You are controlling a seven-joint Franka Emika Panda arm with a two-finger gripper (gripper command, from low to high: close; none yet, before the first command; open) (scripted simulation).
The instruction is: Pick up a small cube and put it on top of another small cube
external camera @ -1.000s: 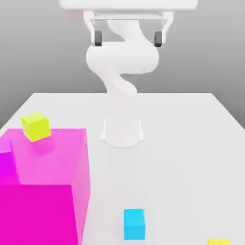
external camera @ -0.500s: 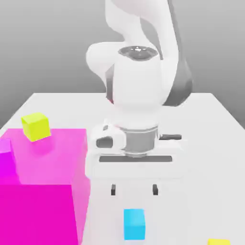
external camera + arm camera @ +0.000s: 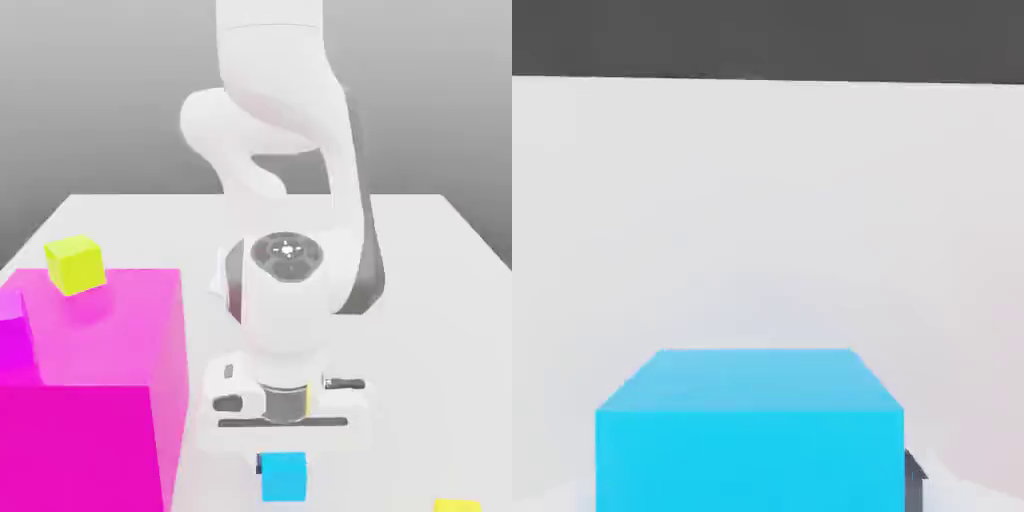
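Note:
A small cyan cube (image 3: 284, 478) rests on the white table near its front edge. My gripper (image 3: 284, 462) has come straight down over it, and the white hand (image 3: 285, 405) sits just above the cube. A dark fingertip (image 3: 914, 472) presses against one side of the cyan cube (image 3: 749, 430) in the hand view, so the gripper is shut on it. The cube still touches the table. A small yellow cube (image 3: 75, 264) lies on top of the big magenta block (image 3: 100, 400). Another yellow cube (image 3: 457, 506) peeks in at the front, on the exterior view's right.
The large magenta block stands close to the hand on the exterior view's left. The arm's base and links (image 3: 270, 200) rise behind the hand. Bare white table (image 3: 430, 330) stretches to the exterior view's right.
The arm swung down from high at the back to the cyan cube. Its fingers went from open above the cube to shut around it.

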